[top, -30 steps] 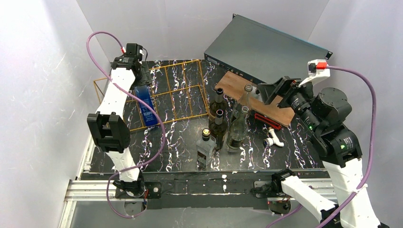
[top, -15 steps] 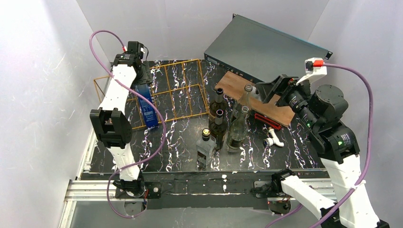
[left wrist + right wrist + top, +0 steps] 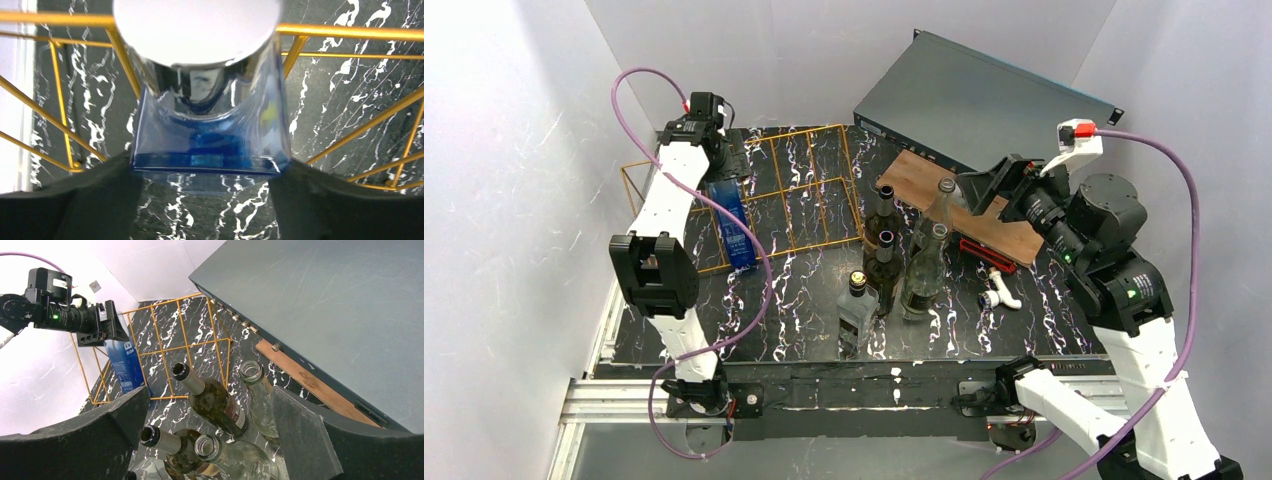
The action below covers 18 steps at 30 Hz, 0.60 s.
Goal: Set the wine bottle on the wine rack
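Leftward, the left end effector's (image 3: 722, 168) black fingers flank the shoulders of a square blue glass bottle (image 3: 732, 225) with a round silver cap. The bottle rests inside a bay of the thin gold-wire wine rack (image 3: 350, 33). Whether the fingers clamp it I cannot tell. Rightward, round green and clear bottles (image 3: 894, 260) stand on the veined black tabletop (image 3: 804, 300) near the right end effector (image 3: 209, 392), its fingers spread apart and empty.
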Each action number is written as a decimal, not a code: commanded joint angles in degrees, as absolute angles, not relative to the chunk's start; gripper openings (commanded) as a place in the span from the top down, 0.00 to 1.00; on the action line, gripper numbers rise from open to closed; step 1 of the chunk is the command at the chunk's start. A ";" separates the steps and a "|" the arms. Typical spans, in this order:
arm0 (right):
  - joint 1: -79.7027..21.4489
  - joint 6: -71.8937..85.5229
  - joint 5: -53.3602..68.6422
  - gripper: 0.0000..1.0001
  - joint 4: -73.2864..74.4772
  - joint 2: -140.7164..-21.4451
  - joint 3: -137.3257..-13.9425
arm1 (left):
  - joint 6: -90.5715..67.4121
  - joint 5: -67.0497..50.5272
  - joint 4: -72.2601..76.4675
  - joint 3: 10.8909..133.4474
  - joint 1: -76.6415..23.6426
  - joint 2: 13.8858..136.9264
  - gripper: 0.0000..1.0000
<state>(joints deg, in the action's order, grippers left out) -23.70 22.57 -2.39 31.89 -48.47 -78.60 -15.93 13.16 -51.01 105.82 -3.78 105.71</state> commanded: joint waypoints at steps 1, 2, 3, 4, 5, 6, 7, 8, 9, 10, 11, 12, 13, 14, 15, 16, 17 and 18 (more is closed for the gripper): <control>-23.59 22.07 -1.66 0.00 29.38 -49.15 -78.74 | -15.35 11.09 -52.21 102.76 -3.13 102.87 0.02; -23.65 21.73 -1.79 0.00 29.76 -49.46 -79.32 | -15.30 11.03 -51.98 102.36 -3.09 102.31 0.02; -23.66 21.50 -2.11 0.00 30.18 -49.64 -79.86 | -15.24 11.00 -51.68 101.89 -3.10 101.63 0.02; -23.64 21.39 -2.40 0.00 30.52 -49.69 -80.21 | -15.20 10.87 -51.33 101.42 -3.09 100.85 0.02; -23.64 21.41 -2.53 0.00 30.65 -49.53 -80.38 | -15.08 10.68 -50.83 100.68 -3.11 99.85 0.02; -23.63 21.49 -2.60 0.00 30.61 -49.18 -80.33 | -14.84 10.43 -49.88 99.54 -3.11 98.45 0.02; -23.64 21.53 -2.57 0.00 30.62 -48.91 -80.21 | -14.42 10.12 -48.42 97.41 -3.14 96.74 0.02; -23.67 21.55 -2.55 0.00 30.66 -48.68 -80.05 | -14.05 9.72 -47.01 95.57 -3.15 94.78 0.02; -23.64 21.54 -2.55 0.00 30.65 -48.61 -79.85 | -13.87 9.46 -45.86 94.21 -3.10 92.78 0.02; -23.62 21.48 -2.55 0.00 30.56 -48.58 -79.68 | -13.76 9.14 -44.99 93.11 -3.08 90.84 0.02; -23.60 21.45 -2.44 0.00 30.41 -48.64 -79.66 | -13.75 8.65 -44.36 92.08 -3.10 88.33 0.02; -23.62 21.36 -2.24 0.00 30.29 -48.84 -79.82 | -13.89 8.01 -43.90 91.02 -3.10 85.96 0.02; -23.60 21.24 -2.03 0.00 30.28 -49.10 -80.08 | -14.18 7.19 -43.56 89.69 -3.09 84.31 0.02; -23.60 21.14 -1.73 0.00 30.20 -49.35 -80.30 | -14.39 5.60 -42.81 88.07 -3.08 81.58 0.02; -23.61 21.10 -1.42 0.00 30.05 -49.51 -80.37 | -14.77 4.15 -41.83 86.09 -3.09 78.56 0.02; -23.60 21.09 -1.23 0.00 29.76 -49.52 -80.15 | -15.58 2.80 -40.66 83.42 -3.09 75.39 0.02; -23.61 21.13 -1.07 0.00 29.37 -49.37 -79.67 | -16.44 0.42 -39.27 80.59 -3.08 72.07 0.02; -23.63 21.29 -0.85 0.00 28.90 -49.07 -79.09 | -17.10 -2.84 -37.66 77.49 -3.08 68.64 0.02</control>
